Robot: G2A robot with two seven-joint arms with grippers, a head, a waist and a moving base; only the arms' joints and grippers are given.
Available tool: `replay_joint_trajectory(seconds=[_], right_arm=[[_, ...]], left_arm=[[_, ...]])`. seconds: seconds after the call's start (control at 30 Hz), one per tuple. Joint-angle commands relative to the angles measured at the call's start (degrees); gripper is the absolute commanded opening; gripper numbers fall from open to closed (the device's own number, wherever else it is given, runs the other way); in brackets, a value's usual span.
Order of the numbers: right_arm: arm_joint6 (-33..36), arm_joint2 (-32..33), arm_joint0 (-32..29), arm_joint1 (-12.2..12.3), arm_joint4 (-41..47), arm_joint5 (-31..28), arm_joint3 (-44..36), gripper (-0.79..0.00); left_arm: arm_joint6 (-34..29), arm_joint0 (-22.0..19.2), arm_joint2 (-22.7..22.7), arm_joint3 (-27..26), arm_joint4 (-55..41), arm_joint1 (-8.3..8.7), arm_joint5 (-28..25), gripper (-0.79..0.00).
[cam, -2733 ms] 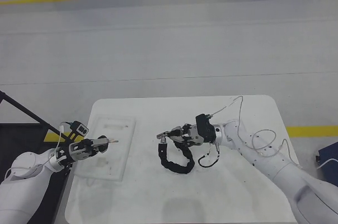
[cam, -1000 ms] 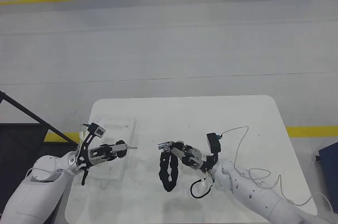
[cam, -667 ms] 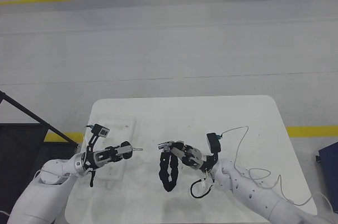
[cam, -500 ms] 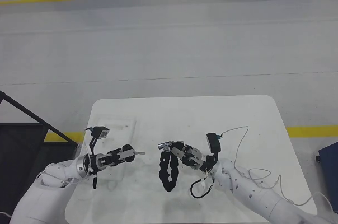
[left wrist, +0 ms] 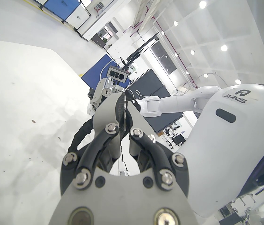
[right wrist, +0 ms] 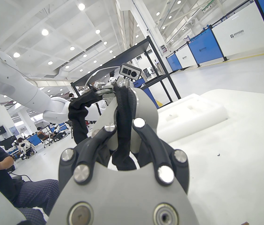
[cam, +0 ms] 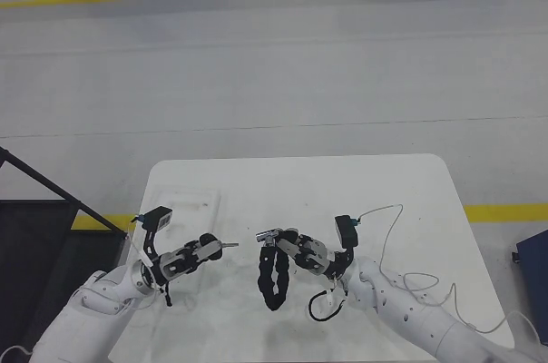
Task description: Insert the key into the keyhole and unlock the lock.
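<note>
The lock is a black fabric-covered chain loop ending in a silver cylinder. My right gripper is shut on the chain just behind that cylinder and holds it above the table. The chain runs between its fingers in the right wrist view. My left gripper is shut on the key, whose tip points at the cylinder across a short gap. In the left wrist view the key blade stands edge-on between the fingers, and the keyhole faces me slightly to one side of the blade tip.
A white foam tray with shallow recesses lies on the table's left part, behind the left arm. It is also visible in the right wrist view. A black cable hangs under the right wrist. The white table has free room at the right.
The left arm has carried the key steadily rightward, from over the tray to just short of the lock cylinder. The right arm shifted the lock earlier and has kept still over the last second.
</note>
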Motion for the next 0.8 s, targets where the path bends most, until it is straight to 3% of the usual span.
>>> replay_joint_trajectory(seconds=[0.0,0.47,0.57,0.77], right_arm=[[0.0,0.0,0.0,0.0,0.0,0.0,0.0,-0.785],[0.0,0.0,0.0,0.0,0.0,0.0,0.0,-0.785],[0.0,0.0,0.0,0.0,0.0,0.0,0.0,-0.785],[0.0,0.0,0.0,0.0,0.0,0.0,0.0,-0.785]], left_arm=[[-0.1,0.0,-0.1,-0.1,-0.1,0.00,0.1,-0.785],[-0.1,0.0,-0.1,-0.1,-0.1,0.00,0.1,-0.785],[2.4,-0.4,-2.2,-0.9,7.6,-0.29,0.1,-0.785],[9.7,1.5,-1.1,-4.8,16.8,-2.09,0.1,-0.785]])
